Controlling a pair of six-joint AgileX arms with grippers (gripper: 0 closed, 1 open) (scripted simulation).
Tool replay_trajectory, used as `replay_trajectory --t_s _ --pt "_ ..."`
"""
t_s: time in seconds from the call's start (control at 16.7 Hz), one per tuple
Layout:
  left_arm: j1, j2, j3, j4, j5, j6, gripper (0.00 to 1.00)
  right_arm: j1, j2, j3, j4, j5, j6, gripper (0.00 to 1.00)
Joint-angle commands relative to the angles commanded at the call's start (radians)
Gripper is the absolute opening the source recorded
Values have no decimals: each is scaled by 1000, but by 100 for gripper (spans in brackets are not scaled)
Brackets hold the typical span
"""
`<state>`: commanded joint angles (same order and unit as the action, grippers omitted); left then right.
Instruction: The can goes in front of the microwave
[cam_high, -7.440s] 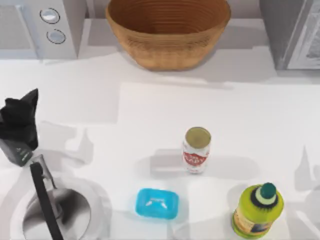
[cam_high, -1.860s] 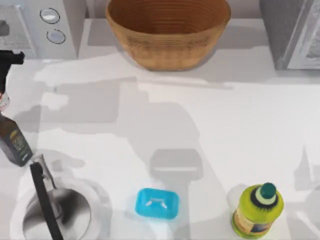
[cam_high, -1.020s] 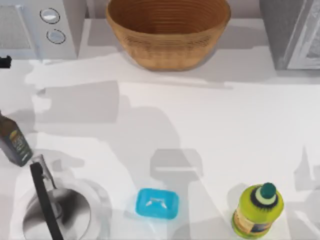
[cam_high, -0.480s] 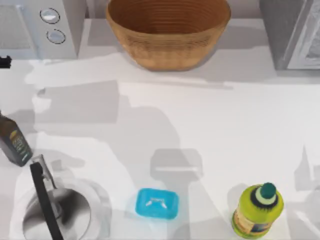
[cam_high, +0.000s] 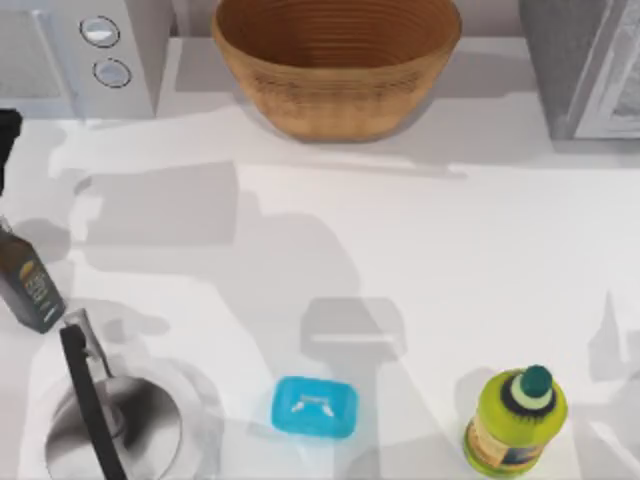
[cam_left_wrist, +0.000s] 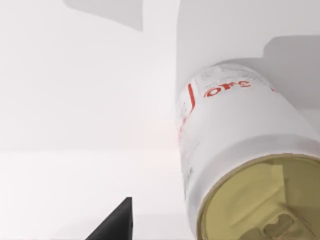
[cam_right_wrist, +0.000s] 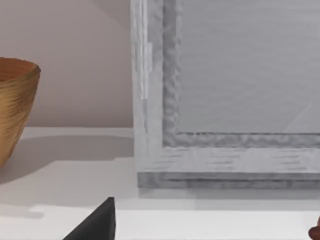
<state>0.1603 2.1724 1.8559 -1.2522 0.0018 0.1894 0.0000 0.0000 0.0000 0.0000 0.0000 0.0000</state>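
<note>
- The can (cam_left_wrist: 235, 150) sat large in the left wrist view, gold top toward the camera, white counter (cam_left_wrist: 75, 100) behind it.
- Left hand (cam_high: 6, 140) was a dark sliver at the counter's far left edge, in front of the microwave (cam_high: 80, 55) (whether its fingers clamped the can, I couldn't tell).
- Right wrist view faced a darker grey appliance (cam_right_wrist: 225, 100).

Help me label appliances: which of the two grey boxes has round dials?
The microwave at the table's far left; the darker appliance at far right has none.
</note>
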Motion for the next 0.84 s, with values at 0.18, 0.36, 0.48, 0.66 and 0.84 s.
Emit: replay_trajectory --t_s 0.18,0.36,0.48,0.66,0.84 --pt "0 0 0 0 0 0 100 0 0 0 0 0 0 100" --pt "-1 0 0 0 0 0 100 0 0 0 0 0 0 100" --pt "0 1 18 -18 2 -1 100 0 0 0 0 0 0 100" --pt "0 2 103 -102 3 -2 100 0 0 0 0 0 0 100" --pt "-2 1 158 -158 0 -1 100 0 0 0 0 0 0 100"
